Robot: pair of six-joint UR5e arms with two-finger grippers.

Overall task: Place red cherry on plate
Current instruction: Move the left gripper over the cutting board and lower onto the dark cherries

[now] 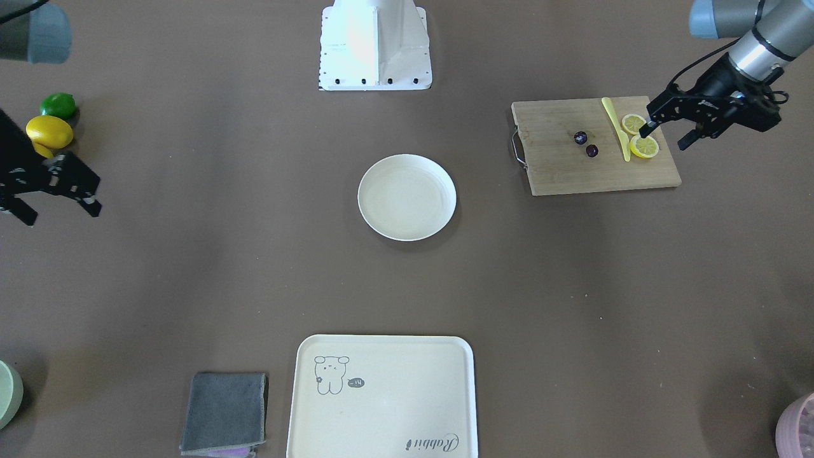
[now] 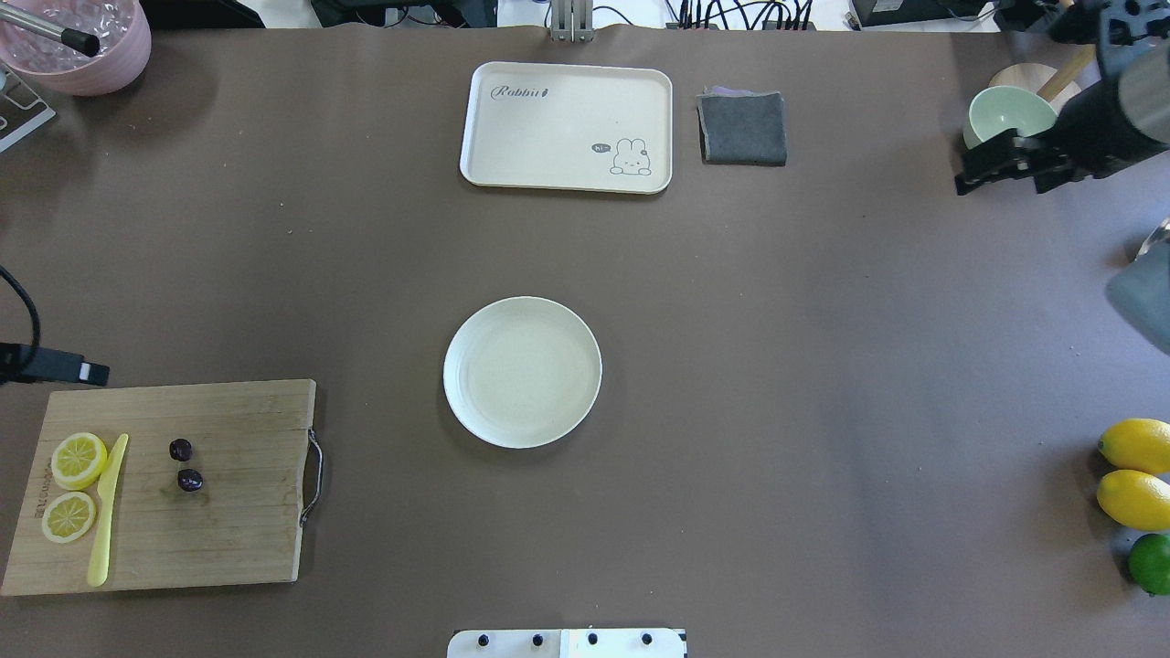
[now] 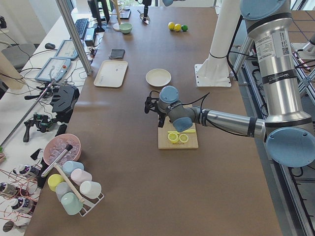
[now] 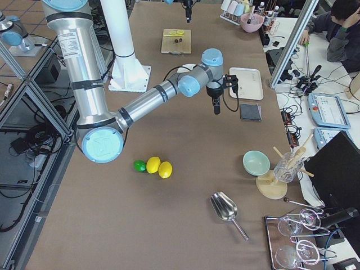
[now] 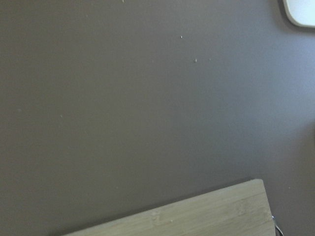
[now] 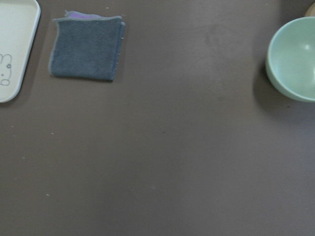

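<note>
The red cherry (image 1: 592,151) (image 2: 190,480), two small dark balls, lies on a wooden cutting board (image 1: 572,175) (image 2: 228,539) on my left side. The round cream plate (image 1: 407,197) (image 2: 522,372) stands bare at mid-table, well apart from the board. My left gripper (image 1: 664,138) hangs open and holds nothing, raised by the board's outer end near the lemon slices, a short way from the cherry. Its wrist view catches only a board corner (image 5: 197,216) and a bit of tray rim (image 5: 302,12). My right gripper (image 1: 62,215) (image 2: 1001,178) hovers open far off on the other side.
Two lemon slices (image 2: 78,457) and a yellow plastic knife (image 2: 108,507) share the board. A rabbit tray (image 2: 567,128) and a grey cloth (image 2: 742,128) lie at the far edge. A green bowl (image 2: 1010,114) sits by the right gripper; lemons (image 2: 1136,471) and a lime (image 2: 1152,562) lie at right.
</note>
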